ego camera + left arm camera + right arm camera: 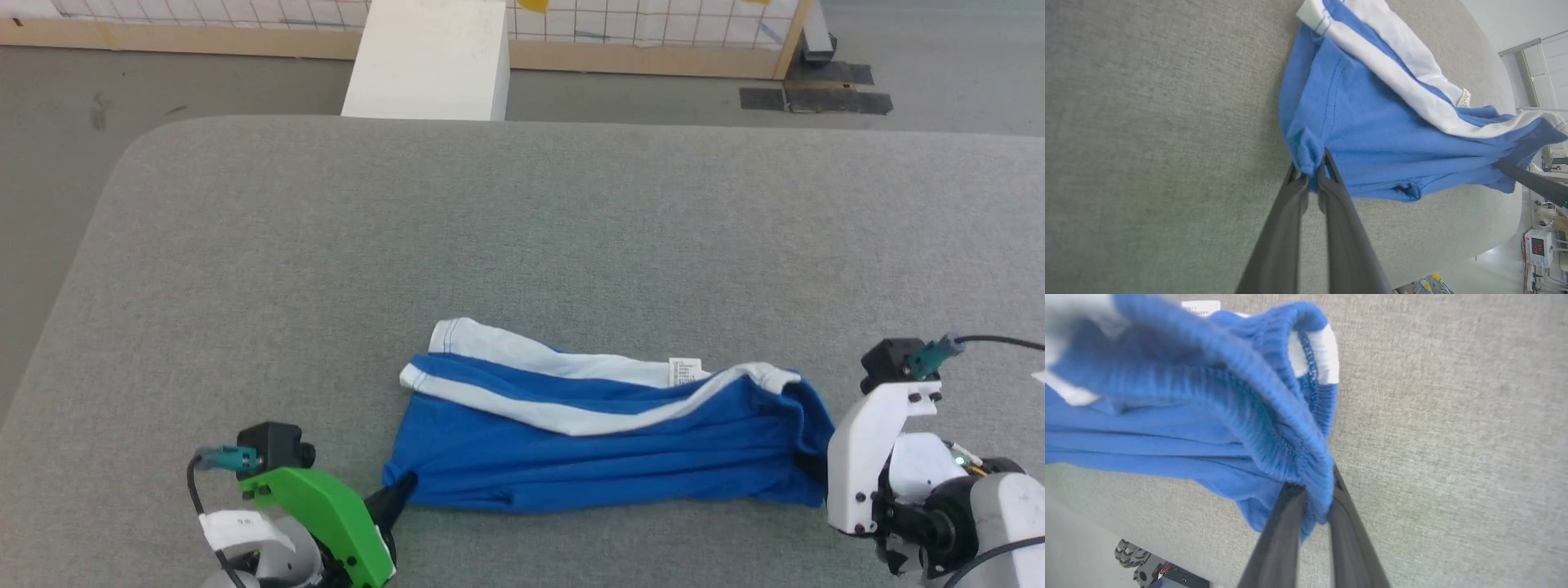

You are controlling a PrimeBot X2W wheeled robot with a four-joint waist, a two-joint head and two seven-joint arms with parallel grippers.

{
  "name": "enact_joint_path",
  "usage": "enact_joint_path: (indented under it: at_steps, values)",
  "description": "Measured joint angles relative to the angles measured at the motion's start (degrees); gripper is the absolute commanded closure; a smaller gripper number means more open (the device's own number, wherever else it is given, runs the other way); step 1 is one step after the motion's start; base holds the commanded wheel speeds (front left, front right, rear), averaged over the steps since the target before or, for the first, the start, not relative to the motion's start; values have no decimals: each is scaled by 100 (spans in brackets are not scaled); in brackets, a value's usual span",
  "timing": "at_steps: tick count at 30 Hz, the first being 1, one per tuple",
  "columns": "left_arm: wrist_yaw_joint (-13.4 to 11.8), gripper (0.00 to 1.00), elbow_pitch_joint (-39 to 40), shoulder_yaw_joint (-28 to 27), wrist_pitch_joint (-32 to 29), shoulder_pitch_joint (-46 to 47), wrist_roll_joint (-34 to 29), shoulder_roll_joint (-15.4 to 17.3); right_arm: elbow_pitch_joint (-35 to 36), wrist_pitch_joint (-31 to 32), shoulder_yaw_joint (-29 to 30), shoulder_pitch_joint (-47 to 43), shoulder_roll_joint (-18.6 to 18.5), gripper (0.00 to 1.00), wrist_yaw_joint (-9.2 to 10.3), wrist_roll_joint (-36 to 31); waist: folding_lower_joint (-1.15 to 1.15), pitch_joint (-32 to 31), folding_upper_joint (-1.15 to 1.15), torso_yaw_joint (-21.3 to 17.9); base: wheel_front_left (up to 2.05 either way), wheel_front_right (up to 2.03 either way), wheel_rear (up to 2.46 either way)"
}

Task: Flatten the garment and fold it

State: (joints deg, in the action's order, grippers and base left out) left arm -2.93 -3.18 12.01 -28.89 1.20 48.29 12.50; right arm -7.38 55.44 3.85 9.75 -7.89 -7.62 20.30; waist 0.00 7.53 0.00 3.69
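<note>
The garment [604,433], royal-blue shorts with white bands and a small white tag [684,370], lies stretched sideways near the front of the grey table [522,237]. My left gripper [402,488] is shut on its lower left corner, and the left wrist view has the blue cloth [1372,122] pinched between the dark fingers [1306,171]. My right gripper [808,469] is shut on the ribbed blue waistband at the right end. In the right wrist view that waistband [1274,416] is bunched over the fingertips [1316,498]. The right gripper's finger [1531,181] also crosses the left wrist view.
A white box [429,61] stands beyond the table's far edge, before a wooden-framed grid wall [653,33]. The table's rounded far left corner [139,147] lies well away from both arms. Grey floor [49,122] surrounds the table.
</note>
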Motion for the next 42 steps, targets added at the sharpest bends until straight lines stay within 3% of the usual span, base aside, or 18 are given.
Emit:
enact_joint_path:
  at_steps: [1,2,3,10,11,15,19,20,23,27,36,37,38,39,40,42]
  values:
    - [-9,3,-3,-3,12,-32,18,-15,-26,-24,12,-24,18,100,0,-46,0,-14,0,10,0,0,0]
    - [-18,0,-9,0,32,-50,10,-26,-66,-75,23,-46,30,64,0,-99,0,-31,0,19,0,0,0]
    - [-25,0,-19,-5,37,-52,9,-24,-109,-127,44,-53,25,0,1,-172,0,-41,0,27,0,0,0]
    - [-75,0,100,-247,370,-47,-74,78,-2,-500,261,-138,55,0,3,-247,0,-160,0,33,0,0,0]
    - [-75,0,244,-547,991,-21,-337,232,334,-686,415,-275,143,0,3,-275,0,-225,0,20,0,0,0]
    - [16,0,345,-931,2362,23,-1009,521,832,-864,580,-315,325,0,4,-431,0,-248,0,-59,0,0,0]
    - [115,0,307,-1043,4017,72,-1925,699,980,-836,554,-253,422,0,4,-802,0,-180,0,-99,0,0,0]
    - [119,0,268,-1047,4177,88,-2056,701,956,-814,550,-215,433,0,4,-914,0,-156,0,-98,0,0,0]
    - [148,0,288,-1071,4343,143,-2649,691,745,-736,535,5,468,0,4,-1147,0,-68,0,-71,0,0,0]
    - [354,0,826,-1374,4363,241,-3226,372,289,-643,441,324,482,0,4,-1470,0,82,0,-14,0,0,0]
    - [826,0,778,-1808,4362,228,-3577,-274,-795,-606,348,688,488,0,4,-1668,0,338,0,189,0,0,0]
    - [853,0,760,-1840,4362,228,-3604,-314,-862,-606,370,734,485,6,4,-1668,0,355,0,212,0,0,0]
    - [887,0,745,-1871,4362,229,-3627,-350,-928,-604,379,778,482,63,4,-1666,0,366,0,232,0,0,0]
    - [901,0,727,-1889,4362,229,-3635,-374,-984,-604,374,808,477,87,4,-1663,0,372,0,248,0,0,0]
    - [923,0,720,-1904,4362,229,-3649,-387,-1010,-605,377,825,468,100,4,-1650,0,373,0,254,0,0,0]
    - [950,0,710,-1939,4362,229,-3680,-417,-1070,-625,393,859,468,100,4,-1600,0,353,0,253,0,0,0]
